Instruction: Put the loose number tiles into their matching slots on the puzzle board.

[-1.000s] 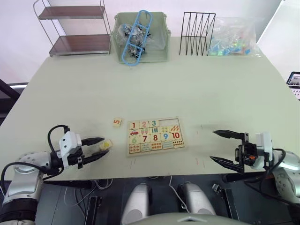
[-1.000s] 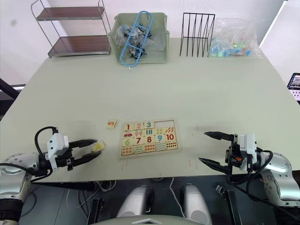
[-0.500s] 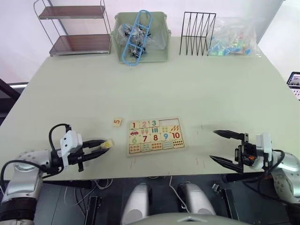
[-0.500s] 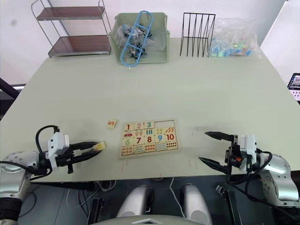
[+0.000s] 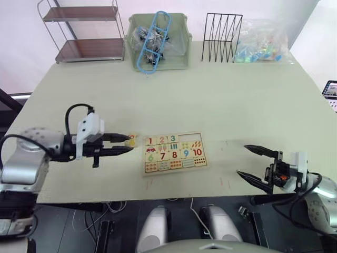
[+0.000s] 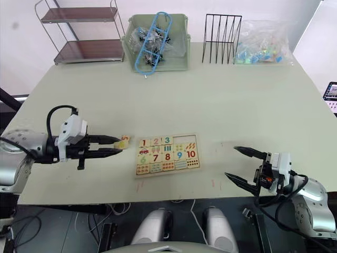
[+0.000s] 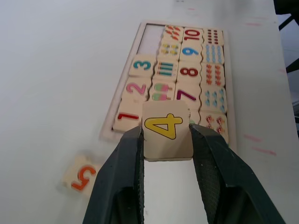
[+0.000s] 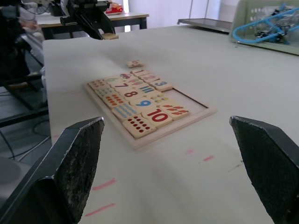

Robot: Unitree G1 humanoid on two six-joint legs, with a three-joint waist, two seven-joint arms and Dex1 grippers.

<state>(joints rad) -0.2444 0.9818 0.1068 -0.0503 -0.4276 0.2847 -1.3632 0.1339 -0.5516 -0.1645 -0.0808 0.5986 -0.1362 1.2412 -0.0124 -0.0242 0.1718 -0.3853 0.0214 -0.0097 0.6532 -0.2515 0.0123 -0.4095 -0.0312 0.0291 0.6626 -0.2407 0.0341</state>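
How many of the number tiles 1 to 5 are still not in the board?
2. The 4 tile is clamped in the left gripper, short of the puzzle board. The 5 tile lies on the table beside the board.

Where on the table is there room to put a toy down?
Lots of bare table lies between the puzzle board and the green bin. It's crowded by the board's left side, where the left gripper holds tile 4 near tile 5.
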